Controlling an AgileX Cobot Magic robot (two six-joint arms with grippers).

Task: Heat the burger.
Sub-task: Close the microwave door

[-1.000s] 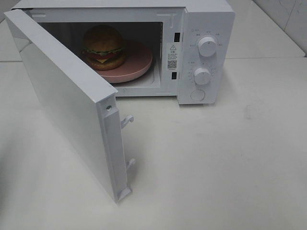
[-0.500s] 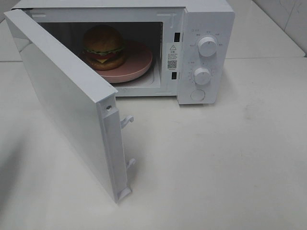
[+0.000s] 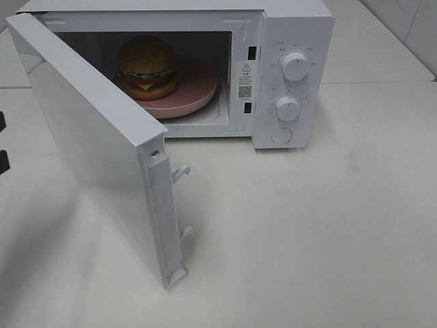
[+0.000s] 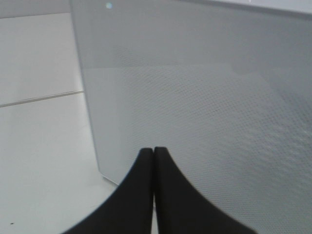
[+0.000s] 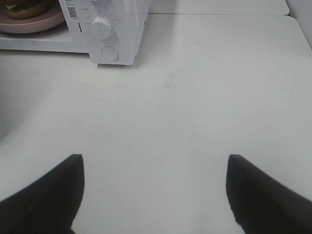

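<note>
Change noted: two dark shapes [image 3: 3, 161] now show at the left edge of the high view, where a second ago there was only bare table [image 3: 307, 239]. They are cut off by the frame, and are judged to be part of the left arm coming in behind the door [image 3: 89, 143]. Otherwise nothing has shifted. The burger [image 3: 147, 66] sits on the pink plate [image 3: 198, 92] inside the microwave [image 3: 293, 27], whose door stands wide open. The left pincer [image 4: 154, 151] is clenched, tips pressed together and empty, pointing at the door's outer face from close by; contact cannot be confirmed. The right pincer [image 5: 154, 158] is released, empty, above the table and well apart from the microwave front. Judgement: loading is done; shutting the door is the step in hand, with the knobs [image 3: 295, 66] still to set. The dial markings are too small to read, and neither pincer itself appears in the high view.
</note>
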